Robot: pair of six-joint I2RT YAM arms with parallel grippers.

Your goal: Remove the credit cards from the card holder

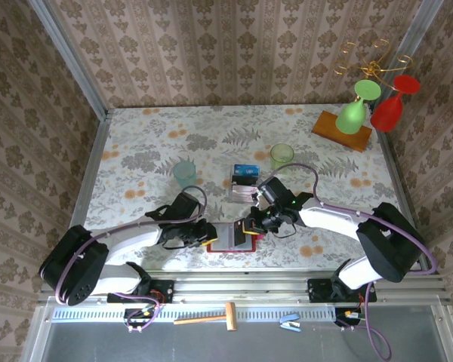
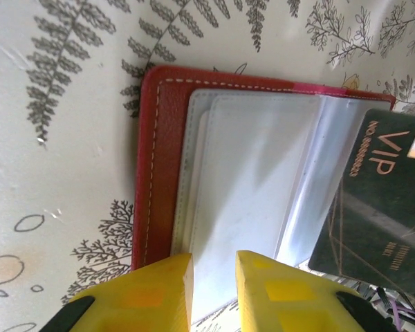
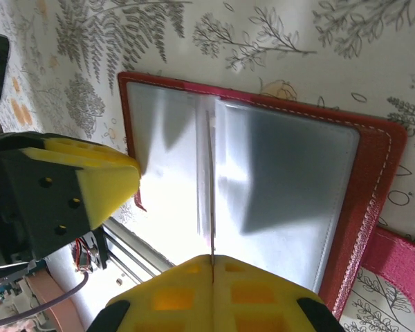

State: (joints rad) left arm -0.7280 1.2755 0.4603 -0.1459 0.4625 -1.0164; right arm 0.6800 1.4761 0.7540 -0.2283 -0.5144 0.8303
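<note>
Left wrist view showed the red card holder (image 2: 164, 159) lying open on the worktop (image 2: 62, 187) at mid-frame, grey sleeves (image 2: 256, 173) up. The left fingers (image 2: 152, 294) stood slightly apart at its lower edge. A dark credit card (image 2: 380, 200) stood at frame right. In the right wrist view, the right fingers (image 3: 173, 287) were pressed together, pinching it edge-on.

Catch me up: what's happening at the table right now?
The red wallet lies open on the table. The left claw sits at one edge, its fingers straddling the clear sleeves, seemingly to steady it. Whether it actually grips is unclear. The right claw is shut on a dark VIP card, held over the open wallet and apparently clear of the sleeves.
</note>
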